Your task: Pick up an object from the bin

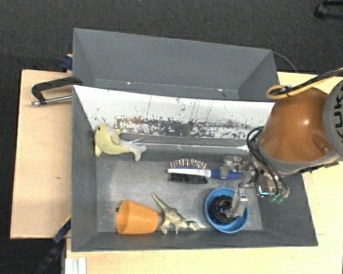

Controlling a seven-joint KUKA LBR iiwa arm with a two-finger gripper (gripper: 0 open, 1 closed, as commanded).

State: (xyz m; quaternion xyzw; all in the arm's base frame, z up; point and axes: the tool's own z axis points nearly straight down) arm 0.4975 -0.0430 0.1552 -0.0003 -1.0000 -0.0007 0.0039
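My gripper [236, 209] reaches down at the bin's front right, its tip over the right side of a blue round bowl [214, 217] with a dark inside. Whether it touches the bowl I cannot tell. Just behind the bowl lies a hairbrush [188, 172] with black and white bristles and a blue handle that runs right towards the gripper's body.
A pale green toy dinosaur [176, 220] lies left of the bowl, beside an orange cone-shaped cup [136, 217] on its side at the front left. A yellow soft toy animal [109, 142] rests in the back left corner. The arm's orange cover hangs over the bin's right wall.
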